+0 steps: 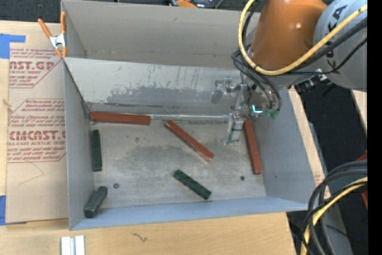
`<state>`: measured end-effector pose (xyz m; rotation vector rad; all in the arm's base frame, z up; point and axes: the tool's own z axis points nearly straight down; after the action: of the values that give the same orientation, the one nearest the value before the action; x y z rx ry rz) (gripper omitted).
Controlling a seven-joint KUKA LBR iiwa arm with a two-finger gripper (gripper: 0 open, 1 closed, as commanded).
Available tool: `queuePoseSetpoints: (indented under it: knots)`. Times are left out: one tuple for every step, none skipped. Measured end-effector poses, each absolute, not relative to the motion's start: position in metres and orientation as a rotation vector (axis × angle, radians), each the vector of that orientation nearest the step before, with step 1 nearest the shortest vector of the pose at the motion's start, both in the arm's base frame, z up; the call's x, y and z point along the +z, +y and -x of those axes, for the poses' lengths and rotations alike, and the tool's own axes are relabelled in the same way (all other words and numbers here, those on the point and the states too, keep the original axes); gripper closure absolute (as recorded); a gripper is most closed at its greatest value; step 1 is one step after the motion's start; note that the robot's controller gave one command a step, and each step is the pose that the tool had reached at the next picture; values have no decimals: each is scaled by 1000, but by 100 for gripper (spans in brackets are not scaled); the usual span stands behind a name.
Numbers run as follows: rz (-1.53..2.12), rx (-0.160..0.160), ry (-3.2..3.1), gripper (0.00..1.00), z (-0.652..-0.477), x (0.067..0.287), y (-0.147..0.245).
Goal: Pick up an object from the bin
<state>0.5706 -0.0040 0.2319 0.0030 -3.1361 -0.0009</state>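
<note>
At the right of the bin (149,27), hand (234,135) beside a red bar (253,155), grip unclear.

Even, fairly bright overhead light fills the grey bin (179,27). Its back wall shows a pale, streaky sheen. The arm's orange cover (286,27) carries a soft highlight. Shadows are faint and soft-edged.

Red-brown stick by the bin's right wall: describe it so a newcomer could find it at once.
Start at the grey bin and go to its right wall. At its foot lies the red-brown stick, running front to back. Of the other two red-brown ones, the back-wall stick lies crosswise and the middle stick slants.
</note>
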Motion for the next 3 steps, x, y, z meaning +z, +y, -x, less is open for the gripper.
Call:
queuePoseSetpoints:
  knots:
    - [4, -3, -3137, 0, -588, 65, 53]
    - [21, 0, -3140, 0, -571, 69, 31]
    - [19, -1, -3144, 100, -573, 70, 33]
